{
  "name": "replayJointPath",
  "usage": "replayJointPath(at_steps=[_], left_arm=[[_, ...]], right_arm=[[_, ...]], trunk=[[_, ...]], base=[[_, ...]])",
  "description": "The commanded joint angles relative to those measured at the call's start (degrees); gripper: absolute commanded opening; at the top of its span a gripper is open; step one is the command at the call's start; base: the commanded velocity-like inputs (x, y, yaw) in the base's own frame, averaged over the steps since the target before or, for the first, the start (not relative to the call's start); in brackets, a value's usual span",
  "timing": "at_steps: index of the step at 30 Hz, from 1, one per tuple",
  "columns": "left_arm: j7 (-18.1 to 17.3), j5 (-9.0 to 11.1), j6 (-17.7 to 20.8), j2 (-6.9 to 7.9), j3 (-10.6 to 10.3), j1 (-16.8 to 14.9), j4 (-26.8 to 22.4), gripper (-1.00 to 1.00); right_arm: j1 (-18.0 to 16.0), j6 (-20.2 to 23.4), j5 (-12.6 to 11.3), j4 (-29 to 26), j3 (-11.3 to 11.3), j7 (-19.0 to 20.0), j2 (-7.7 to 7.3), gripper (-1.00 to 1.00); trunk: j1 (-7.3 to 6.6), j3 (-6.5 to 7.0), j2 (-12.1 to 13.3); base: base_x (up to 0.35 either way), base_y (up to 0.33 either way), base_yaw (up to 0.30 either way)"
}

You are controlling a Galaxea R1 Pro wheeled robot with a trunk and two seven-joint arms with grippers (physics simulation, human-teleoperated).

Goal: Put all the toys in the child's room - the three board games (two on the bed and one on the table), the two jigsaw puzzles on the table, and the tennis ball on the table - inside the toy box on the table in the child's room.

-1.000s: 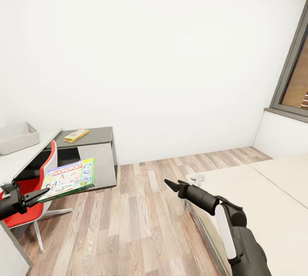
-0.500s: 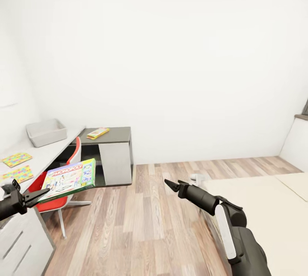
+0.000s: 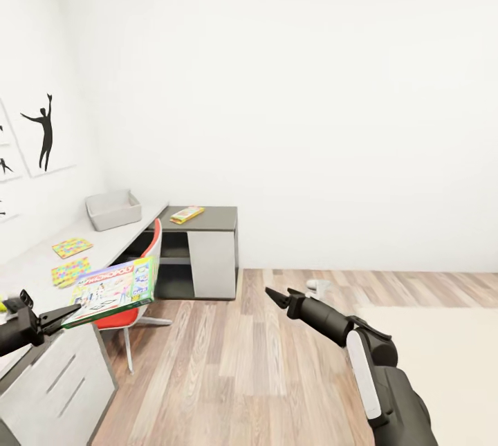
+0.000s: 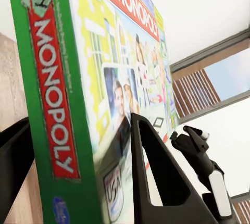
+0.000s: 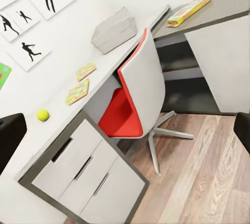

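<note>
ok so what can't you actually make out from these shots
- Toy box interior: head view, its near wall hides what lies inside.
- Game box on the dark wing: head view, too small to read its print.
- Right end effector: right wrist view, fingers cut by the frame edges.
- Monopoly box: left wrist view, its near end cut off; it blocks the room behind it.

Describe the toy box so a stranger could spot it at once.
Find the long desk along the wall with the silhouette pictures. At its far end, before the lower dark wing, stands the toy box: a plain light grey open bin, unlike the flat, bright jigsaw puzzles nearby.
</note>
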Motion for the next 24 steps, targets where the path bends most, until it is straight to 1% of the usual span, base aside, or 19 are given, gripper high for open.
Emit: replayJointPath(at_steps=[1, 6, 13, 17, 24], left_arm=[[-0.12, 0.14, 0.55, -0.03, 0.01, -0.08, 0.01, -1.00], [-0.16, 0.09, -0.32, -0.09, 0.09, -0.08, 0.01, -1.00], [-0.19, 0.09, -0.53, -0.10, 0.16, -0.08, 0.01, -1.00], [-0.19, 0.09, -0.54, -0.11, 0.16, -0.08, 0.01, -1.00], [-0.11, 0.09, -0.54, -0.14, 0.11, -0.08, 0.02, -1.00]], right_arm=[[-0.05, 0.22, -0.27, -0.04, 0.15, 0.16, 0.04, 1.00], [-0.05, -0.10, -0.63, -0.11, 0.90, 0.24, -0.03, 1.00], [-0.05, -0.09, -0.26, -0.13, 1.05, 0.17, 0.05, 1.00], [-0.05, -0.15, -0.67, -0.13, 1.03, 0.23, 0.00, 1.00], [-0.05, -0.09, -0.71, -0.44, 1.06, 0.16, 0.02, 1.00]], trunk=[[0.04, -0.08, -0.07], [0.04, -0.04, -0.07], [0.04, -0.04, -0.07], [0.04, -0.04, -0.07], [0.04, 0.05, -0.07]], base=[[0.274, 0.000, 0.168], [0.314, 0.000, 0.053], [0.331, 0.008, 0.004], [0.332, 0.087, 0.000], [0.332, 0.120, 0.009]])
